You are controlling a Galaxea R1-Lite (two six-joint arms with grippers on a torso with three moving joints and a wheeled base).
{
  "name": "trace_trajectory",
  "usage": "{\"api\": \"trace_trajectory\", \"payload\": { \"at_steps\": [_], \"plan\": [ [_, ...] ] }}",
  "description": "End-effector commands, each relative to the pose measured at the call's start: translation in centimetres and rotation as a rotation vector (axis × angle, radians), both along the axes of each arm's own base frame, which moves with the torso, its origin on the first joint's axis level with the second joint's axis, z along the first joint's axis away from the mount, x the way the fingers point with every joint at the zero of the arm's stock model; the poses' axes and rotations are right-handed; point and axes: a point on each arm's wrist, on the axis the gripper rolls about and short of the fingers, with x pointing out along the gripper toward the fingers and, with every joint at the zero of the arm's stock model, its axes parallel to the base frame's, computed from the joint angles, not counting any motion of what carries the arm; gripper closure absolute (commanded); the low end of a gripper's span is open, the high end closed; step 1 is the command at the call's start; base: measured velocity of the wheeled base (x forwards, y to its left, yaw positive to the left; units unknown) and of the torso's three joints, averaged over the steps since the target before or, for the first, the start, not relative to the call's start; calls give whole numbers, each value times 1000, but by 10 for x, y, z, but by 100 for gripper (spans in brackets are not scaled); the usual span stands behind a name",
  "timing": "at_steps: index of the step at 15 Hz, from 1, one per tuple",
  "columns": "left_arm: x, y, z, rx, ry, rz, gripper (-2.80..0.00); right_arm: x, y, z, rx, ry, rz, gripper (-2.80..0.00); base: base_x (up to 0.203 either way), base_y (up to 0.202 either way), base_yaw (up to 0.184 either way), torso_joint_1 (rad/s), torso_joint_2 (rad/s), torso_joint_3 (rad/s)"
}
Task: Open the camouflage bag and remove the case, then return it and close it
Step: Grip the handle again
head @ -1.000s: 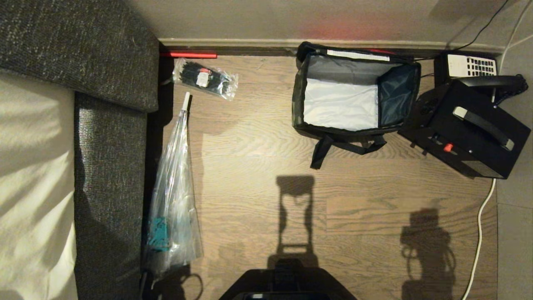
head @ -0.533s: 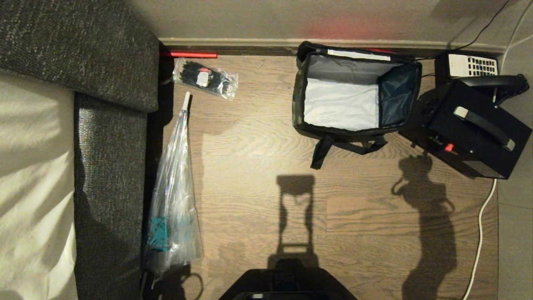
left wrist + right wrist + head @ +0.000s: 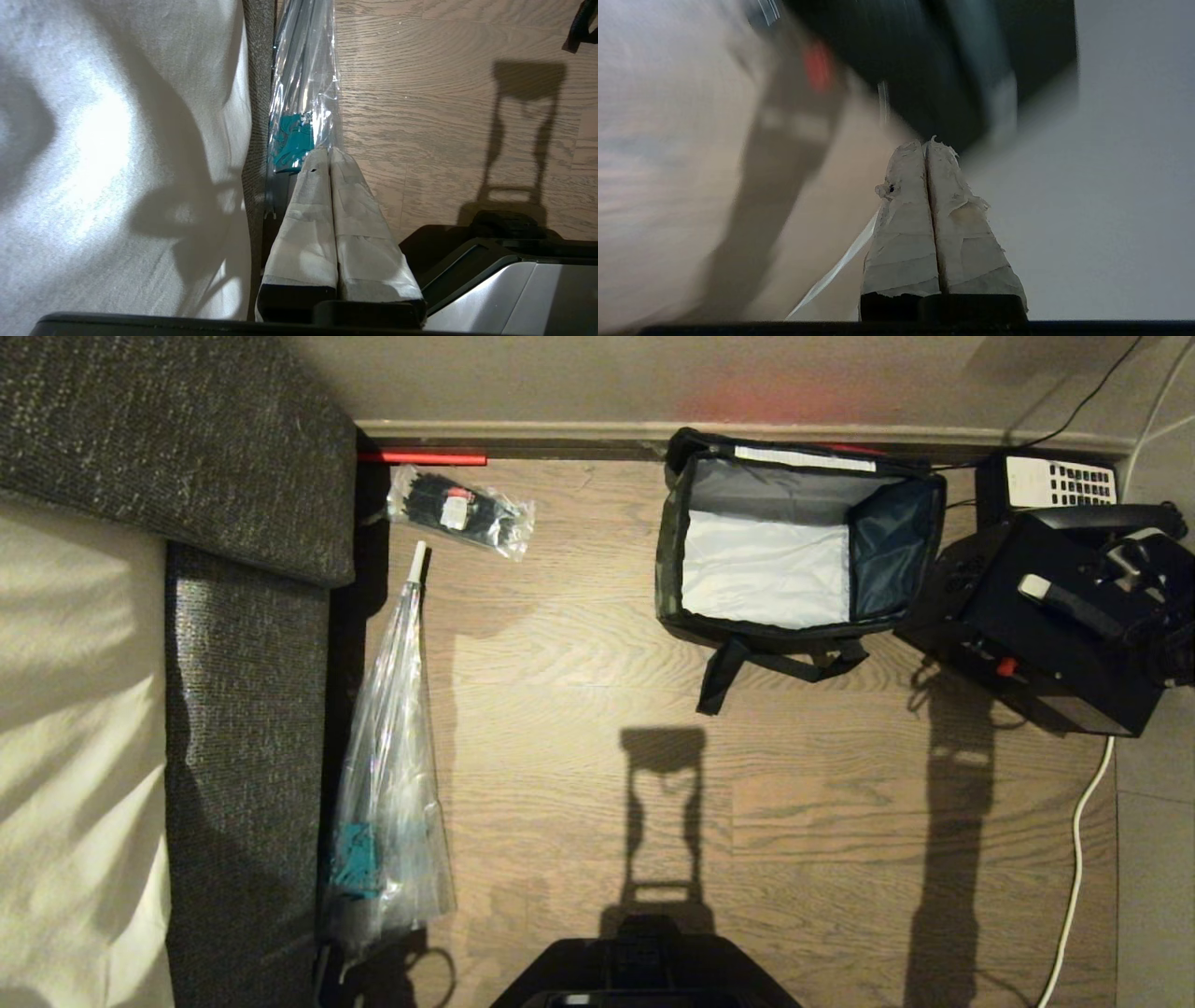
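At the left of your head view sits the grey sofa. Upper centre, the camouflage bag stands open. The case lies just right of it, outside. Your right gripper hangs over the case, fingers pressed together; the left gripper is shut too, by the sofa.

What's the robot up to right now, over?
Right claw shut, empty, above the case. Left claw shut, parked by the sofa. Camouflage bag open, empty, case beside it. Nothing in the way.
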Motion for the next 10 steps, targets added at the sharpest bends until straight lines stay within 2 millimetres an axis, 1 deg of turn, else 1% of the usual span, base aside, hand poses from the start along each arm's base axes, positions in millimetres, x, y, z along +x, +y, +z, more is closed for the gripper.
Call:
{"api": "trace_trajectory", "payload": {
  "at_steps": [1,2,3,5,6,7,9,10],
  "plan": [
    [0,0,0,0,1,1,0,31,-33,-16,-204,-38,366,0,0,0,0,0,0,0],
    [0,0,0,0,1,1,0,36,-41,-8,-257,-81,403,0,0,0,0,0,0,0],
    [0,0,0,0,1,-1,0,38,-44,-3,-288,-109,400,0,0,0,0,0,0,0],
    [0,0,0,0,1,0,0,36,-43,-6,-342,-130,407,0,0,0,0,0,0,0],
    [0,0,0,0,1,1,0,33,-41,-6,-416,-108,429,0,0,0,0,0,0,0],
    [0,0,0,0,1,0,0,28,-40,-6,-470,-90,449,-280,0,0,0,0,0,0],
    [0,0,0,0,0,1,0,19,-36,-3,-496,-88,434,-280,0,0,0,0,0,0],
    [0,0,0,0,1,1,0,18,-36,-3,-502,-80,422,-280,0,0,0,0,0,0]
  ]
}}
